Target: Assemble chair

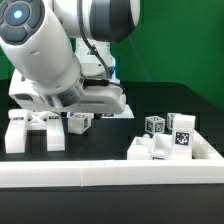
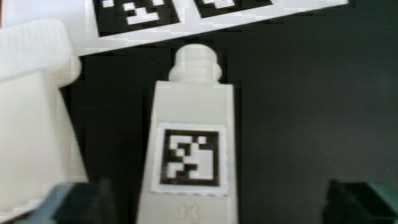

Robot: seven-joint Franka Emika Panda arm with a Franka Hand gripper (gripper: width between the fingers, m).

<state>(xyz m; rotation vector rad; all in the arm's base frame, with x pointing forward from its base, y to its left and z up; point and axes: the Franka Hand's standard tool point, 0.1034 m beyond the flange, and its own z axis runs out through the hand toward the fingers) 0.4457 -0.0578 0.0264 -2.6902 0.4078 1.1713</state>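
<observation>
White plastic parts lie all over the black table [image 1: 150, 100], but none of them forms a chair yet. In the wrist view a long piece [image 2: 192, 120], with a rounded peg at one end and a square tag on its face, lies flat on the table directly under the gripper [image 2: 214, 205]. The two dark fingertips [image 2: 71, 200] stand one on each side of it, with a dark gap between each of them and the piece. So the jaws are spread around it and not clamped on it. Just beside the long piece is another white part [image 2: 32, 110]. Beyond the peg lies a flat white board [image 2: 178, 20] with two tags; I cannot tell whether it is a chair panel or the marker board.

In the exterior view the robot arm [image 1: 50, 45] fills the upper left of the frame and bends down to the middle left, where it hides the gripper. At the lower left lie some blocky pieces [image 1: 28, 133], and the tagged end of the long piece is near them. At the exterior view's right a group of pieces [image 1: 165, 138] with tags rests in the corner of the long border frame [image 1: 90, 172].

In my judgement the assembly is at an early point. The parts I see lie in two groups well apart; one tagged piece already stands upright, joined to the part in the border's corner, and the others are loose. The step in hand seems to be the grasp of the long piece; lifting it, joining it and placing the other loose parts are left to do.
</observation>
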